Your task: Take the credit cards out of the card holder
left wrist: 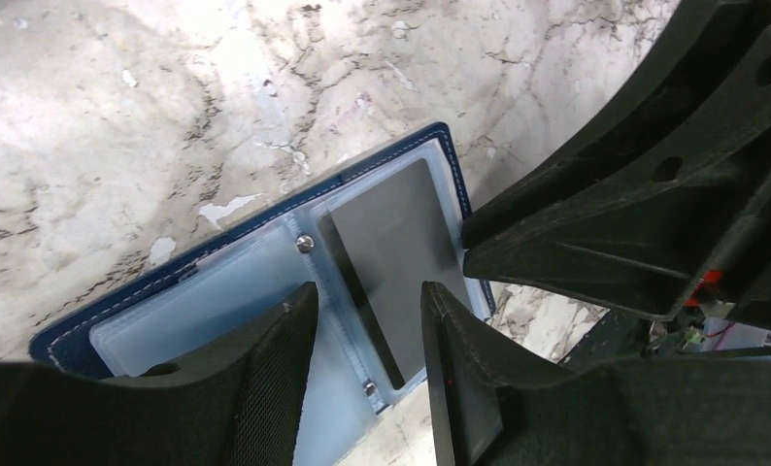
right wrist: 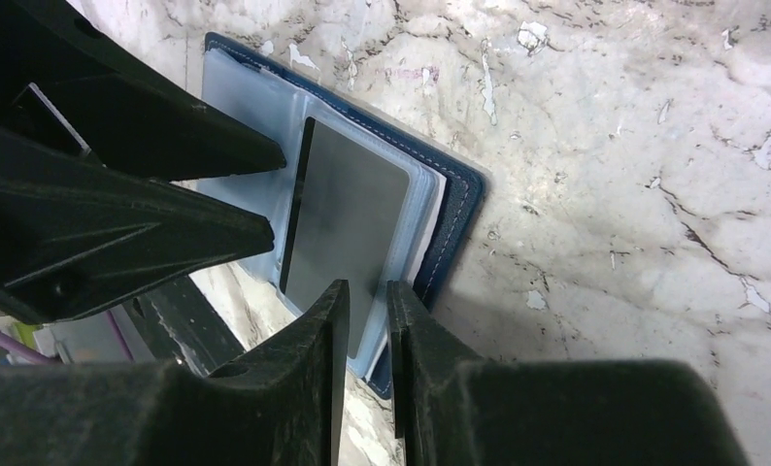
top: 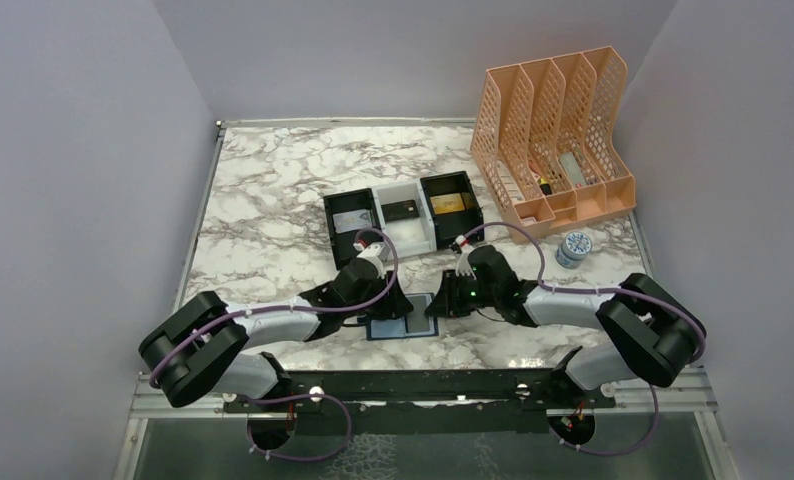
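Left pincer hangs half spread over the open card holder, one finger over a silver-grey card in its pocket, the other over the pocket beside it. Right pincer, at the holder's three o'clock edge, is nearly pressed together; whether it pinches the pocket I cannot tell. The holder lies flat on the bench, at six o'clock from the tray.

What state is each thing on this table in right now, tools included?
card holder: open, lying flat.
grey card: tucked in a pocket, not yet out.
left tool: open, above the holder.
right tool: nearly closed at the holder's edge; grip unclear.
tray: something flat in each compartment.
file rack: upright.
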{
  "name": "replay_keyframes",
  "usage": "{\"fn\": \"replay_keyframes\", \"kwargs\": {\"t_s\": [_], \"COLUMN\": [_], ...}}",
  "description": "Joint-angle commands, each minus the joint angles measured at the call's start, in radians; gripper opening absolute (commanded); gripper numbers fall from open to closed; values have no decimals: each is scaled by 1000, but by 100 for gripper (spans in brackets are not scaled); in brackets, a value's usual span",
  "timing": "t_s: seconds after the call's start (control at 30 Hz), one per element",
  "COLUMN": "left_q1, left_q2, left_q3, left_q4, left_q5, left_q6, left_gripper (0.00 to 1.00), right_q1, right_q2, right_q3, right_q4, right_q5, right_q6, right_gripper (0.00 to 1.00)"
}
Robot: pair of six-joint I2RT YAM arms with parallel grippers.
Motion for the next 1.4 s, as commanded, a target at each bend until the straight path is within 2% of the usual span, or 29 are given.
{"fn": "replay_keyframes", "kwargs": {"t_s": [0.0,0.13,0.27,0.43,0.67,0.8,1.17,1.37], "left_q1": [-3,-4,-4,-3,-6,-8,-12,-17], "left_q2": [14,22,6,-19,-12,-26,-30,-11], "left_q3": [-35,-44,-68,-92,-117,-119,-152,-182], "left_q4": [77,90,108,127,170,196,221,300], "left_q5": [-38,-45,-58,-53,-35,4,-36,-50], "left_q6": [-32,-42,-58,-67,-80,-94,-137,-181], "left_gripper": [45,42,40,39,36,35,30,18], "right_q1": [3,3,2,4,4,4,4,4], "right_q2": [-25,-95,-121,-42,89,84,75,53], "right_q3": [-4,24,29,3,-21,-31,-36,-56], "right_q4": [1,-72,-53,67,129,123,136,141], "right_q5": [46,78,13,-69,-33,14,-27,-30], "right_q6": [-16,-36,-44,-5,14,21,18,22], "right_gripper": [21,22,22,22,21,20,20,20]}}
